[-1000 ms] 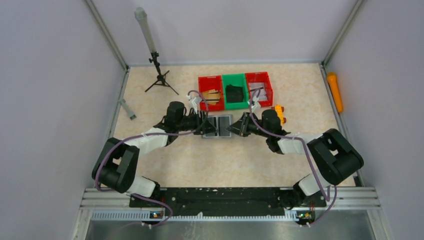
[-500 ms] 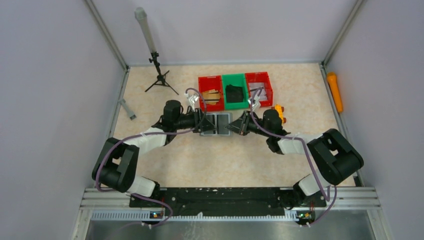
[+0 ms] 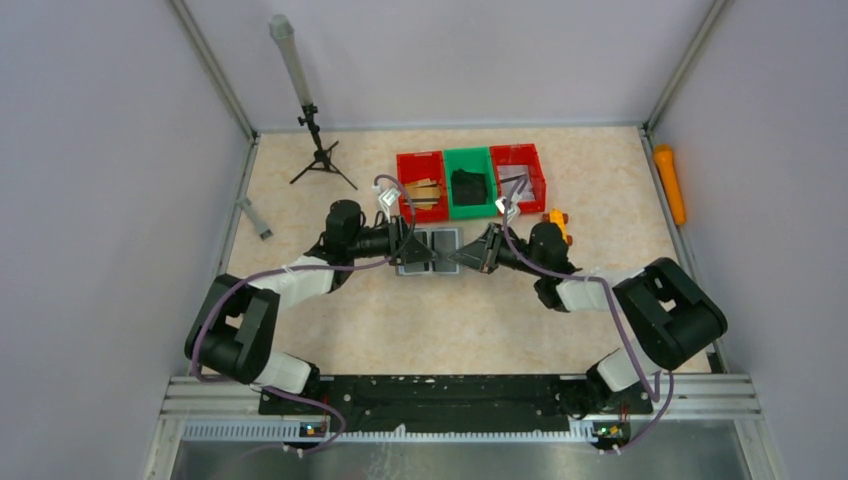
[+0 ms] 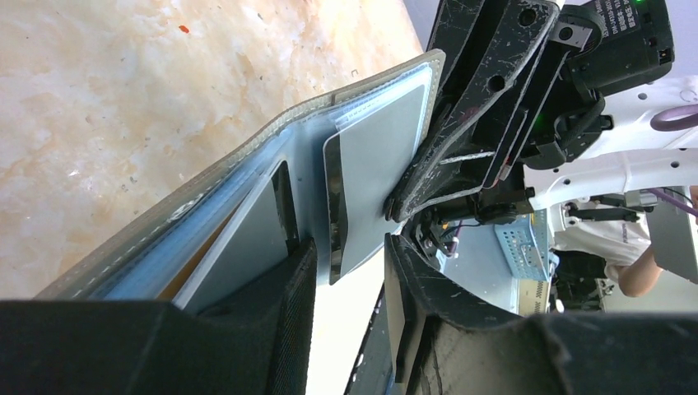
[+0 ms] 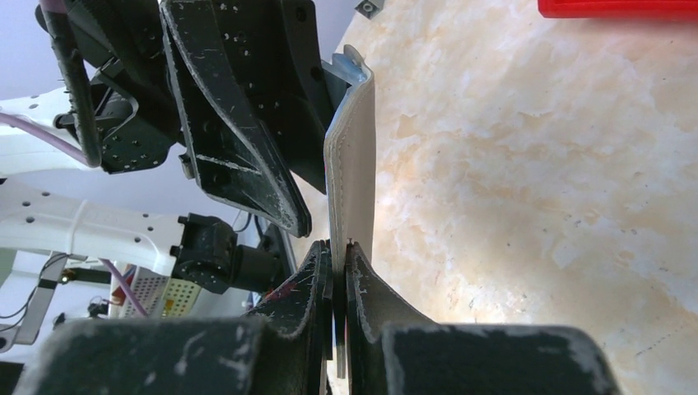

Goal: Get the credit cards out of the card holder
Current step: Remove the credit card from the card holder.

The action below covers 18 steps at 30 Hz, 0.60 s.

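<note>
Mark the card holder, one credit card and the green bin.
card holder (image 5: 350, 173): right wrist view, outer grey face.
credit card (image 4: 370, 197): left wrist view, silvery face below the pocket.
green bin (image 3: 468, 151): top external view, far rim.

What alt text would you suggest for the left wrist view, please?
The grey card holder is held open over the marbled table, a silvery card sticking out of its clear pocket. The right tool pinches the holder's far flap, while the left tool has its fingers apart on either side of the card's near end.
</note>
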Tool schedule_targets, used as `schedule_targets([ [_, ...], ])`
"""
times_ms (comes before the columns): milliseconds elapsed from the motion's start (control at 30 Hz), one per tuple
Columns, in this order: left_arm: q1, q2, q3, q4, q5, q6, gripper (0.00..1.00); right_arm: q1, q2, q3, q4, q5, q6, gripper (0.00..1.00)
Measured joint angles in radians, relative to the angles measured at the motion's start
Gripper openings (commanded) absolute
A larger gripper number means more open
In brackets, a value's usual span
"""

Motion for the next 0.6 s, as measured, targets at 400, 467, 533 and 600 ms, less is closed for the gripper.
schedule_targets([
  [400, 0.006, 0.012, -0.02, 0.105, 0.05, -0.066, 0.19, -0.001, 0.01, -0.018, 0.105, -0.044, 0.053, 0.0],
  [467, 0.008, 0.023, -0.029, 0.165, 0.077, -0.101, 0.19, -0.001, 0.024, -0.019, 0.14, -0.056, 0.071, 0.0],
  [533, 0.01, 0.025, -0.039, 0.206, 0.091, -0.129, 0.13, -0.002, 0.041, -0.019, 0.173, -0.066, 0.09, 0.0],
  [600, 0.014, 0.025, -0.05, 0.242, 0.104, -0.151, 0.07, -0.003, 0.055, -0.019, 0.203, -0.08, 0.106, 0.0],
])
